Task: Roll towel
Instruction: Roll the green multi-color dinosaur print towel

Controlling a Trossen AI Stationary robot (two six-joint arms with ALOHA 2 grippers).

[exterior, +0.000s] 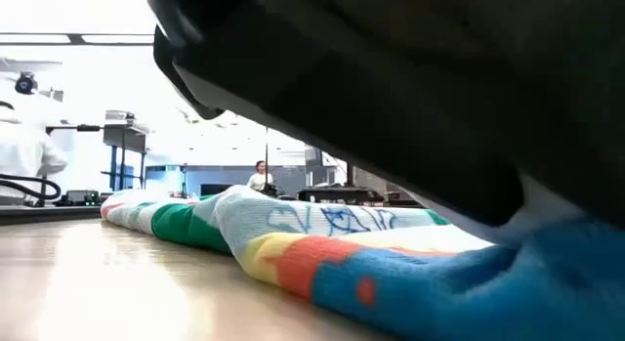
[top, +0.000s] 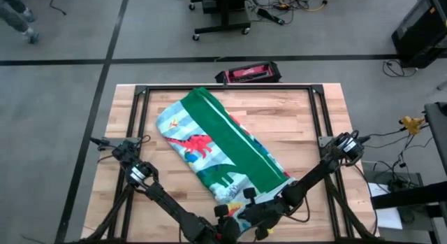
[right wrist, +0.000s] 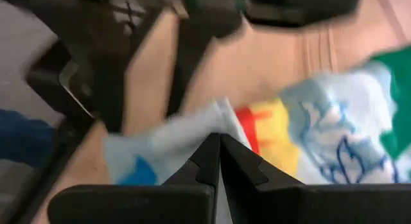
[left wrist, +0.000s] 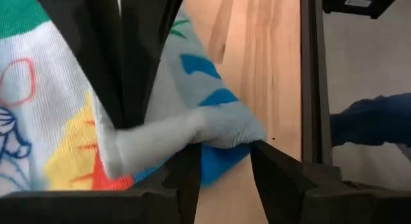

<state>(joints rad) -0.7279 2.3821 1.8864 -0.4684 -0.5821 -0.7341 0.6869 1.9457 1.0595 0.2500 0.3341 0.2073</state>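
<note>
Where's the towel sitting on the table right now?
High view: the towel lies diagonally across the table's middle, its near corner between the left gripper and right gripper.

This is a robotics lab or workshop. A butcher-block wooden table [top: 293, 125] in a black metal frame [top: 318, 97] stands on a grey floor crossed by black tape lines [top: 112, 41]. Loose cables [top: 300, 3] trail by an equipment stand [top: 223, 17], and a dark toolbox [top: 249, 73] lies behind the table. Level across the tabletop, the room opens out wide and brightly lit, with more rigs and a person [exterior: 260, 175] far back.
</note>
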